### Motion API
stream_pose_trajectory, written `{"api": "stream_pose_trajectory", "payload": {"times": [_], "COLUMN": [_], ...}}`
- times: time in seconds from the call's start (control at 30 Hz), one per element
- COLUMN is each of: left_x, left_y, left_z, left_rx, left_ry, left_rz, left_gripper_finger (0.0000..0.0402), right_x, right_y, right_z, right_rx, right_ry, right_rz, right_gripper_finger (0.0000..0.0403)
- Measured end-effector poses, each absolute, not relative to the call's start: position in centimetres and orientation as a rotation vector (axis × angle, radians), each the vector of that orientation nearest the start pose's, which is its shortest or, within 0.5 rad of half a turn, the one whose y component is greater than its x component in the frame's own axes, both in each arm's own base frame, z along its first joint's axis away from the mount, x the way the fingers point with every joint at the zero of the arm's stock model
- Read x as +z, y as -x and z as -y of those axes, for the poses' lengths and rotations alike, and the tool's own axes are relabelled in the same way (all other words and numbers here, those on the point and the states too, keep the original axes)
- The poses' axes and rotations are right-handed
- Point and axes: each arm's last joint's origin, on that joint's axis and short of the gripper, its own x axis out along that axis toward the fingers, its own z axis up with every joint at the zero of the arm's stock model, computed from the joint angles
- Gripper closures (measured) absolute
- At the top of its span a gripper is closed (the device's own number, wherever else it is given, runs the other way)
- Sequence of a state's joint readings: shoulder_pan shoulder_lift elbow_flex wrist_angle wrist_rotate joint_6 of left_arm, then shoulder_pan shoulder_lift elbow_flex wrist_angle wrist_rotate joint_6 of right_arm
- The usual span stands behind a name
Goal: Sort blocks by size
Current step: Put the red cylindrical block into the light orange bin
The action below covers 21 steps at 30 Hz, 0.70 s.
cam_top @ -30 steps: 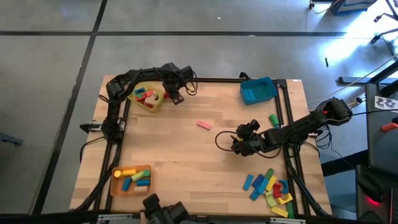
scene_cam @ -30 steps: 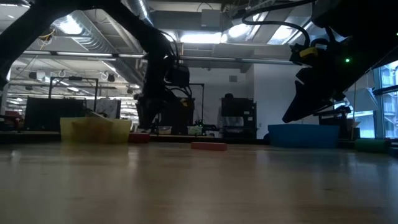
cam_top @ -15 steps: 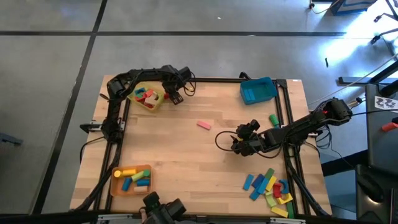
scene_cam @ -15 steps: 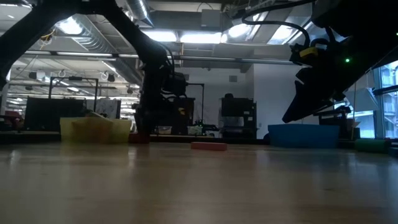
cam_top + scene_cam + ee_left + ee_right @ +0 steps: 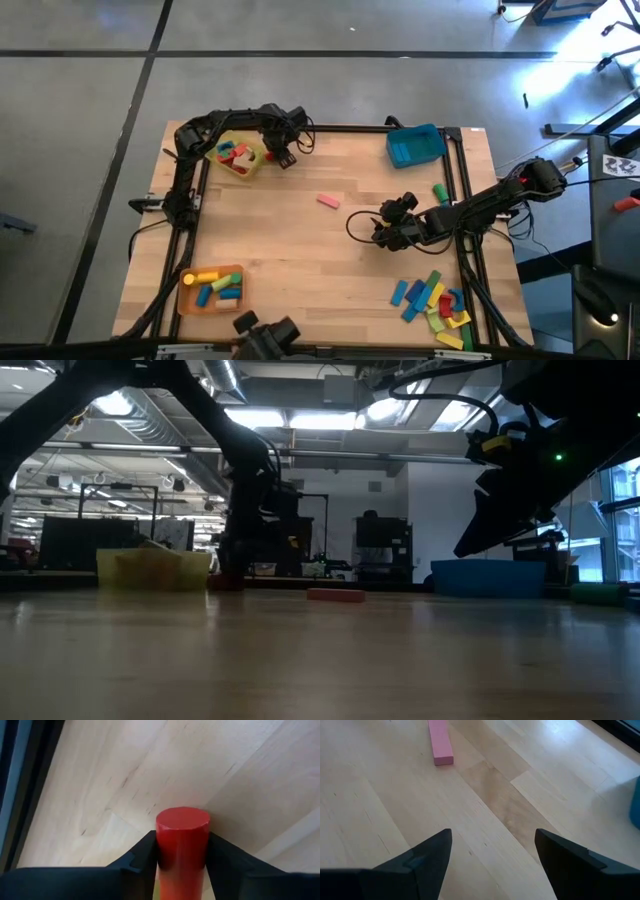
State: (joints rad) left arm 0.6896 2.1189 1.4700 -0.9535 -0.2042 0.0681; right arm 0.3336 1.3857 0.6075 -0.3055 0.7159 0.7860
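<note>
1 red cylinder [image 5: 182, 847] sits clamped in the left jaws; right jaws spread, 1 pink bar [image 5: 440, 742] beyond

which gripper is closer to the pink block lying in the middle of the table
The right. The right gripper sits open just short of the pink block, on the right arm's side. The left gripper is farther, up by the yellow tray, clamping a red cylinder.

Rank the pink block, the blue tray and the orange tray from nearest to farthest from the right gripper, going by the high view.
From the right gripper, open above the table's middle right:
1. pink block, lying alone just toward the left arm's side and the far edge.
2. blue tray, at the far edge on the right arm's side.
3. orange tray, at the near left corner.
</note>
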Motion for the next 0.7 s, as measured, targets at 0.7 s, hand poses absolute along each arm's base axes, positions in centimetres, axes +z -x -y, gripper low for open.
{"api": "stream_pose_trajectory", "payload": {"times": [0.7], "left_x": [27.2], "left_y": [-31.8], "left_z": [-10.6], "left_rx": [0.472], "left_ry": [0.136], "left_rz": [-1.315], "left_gripper_finger": [0.0280], "right_x": [15.6], "right_y": [-22.5], "right_z": [-5.7], "right_rx": [-0.650], "right_ry": [-0.071], "right_rz": [-0.733], "right_gripper_finger": [0.0114]}}
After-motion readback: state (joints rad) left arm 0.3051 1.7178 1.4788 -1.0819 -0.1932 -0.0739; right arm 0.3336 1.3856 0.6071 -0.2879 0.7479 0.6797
